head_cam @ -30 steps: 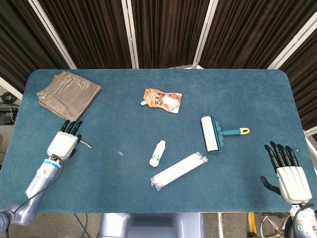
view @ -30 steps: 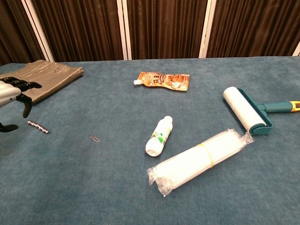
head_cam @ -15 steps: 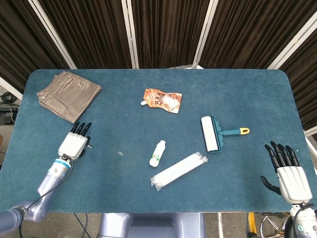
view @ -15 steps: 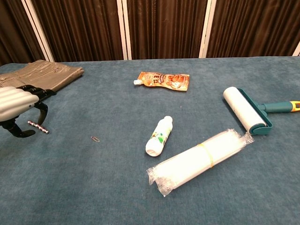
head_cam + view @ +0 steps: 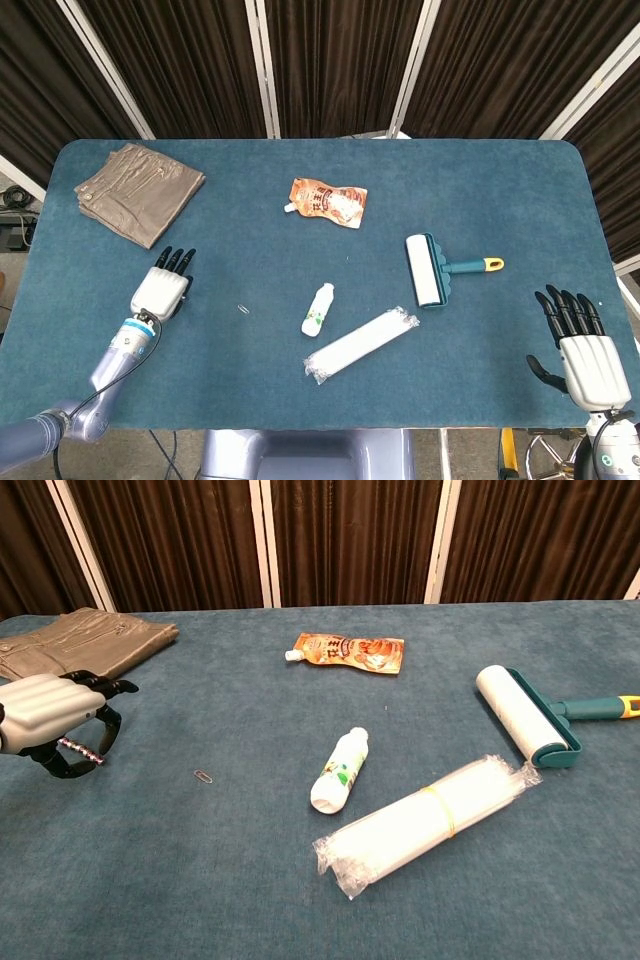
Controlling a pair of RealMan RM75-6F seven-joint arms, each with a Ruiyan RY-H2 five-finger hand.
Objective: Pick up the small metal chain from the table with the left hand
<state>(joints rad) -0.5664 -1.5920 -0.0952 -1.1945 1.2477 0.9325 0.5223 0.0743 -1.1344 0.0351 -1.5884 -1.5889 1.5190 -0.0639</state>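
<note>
We've got folded tan trousers (image 5: 139, 191) just beyond the left hand, a paperclip (image 5: 243, 309) right beside it, then an orange pouch (image 5: 328, 202), white bottle (image 5: 318, 309), wrapped roll (image 5: 361, 344) and lint roller (image 5: 432, 270) further toward the right hand.

My left hand (image 5: 162, 291) has a white back and black fingers (image 5: 178, 259). Its wrist has a blue ring, then a shiny silver arm. My right hand (image 5: 581, 352) looks the same.
</note>
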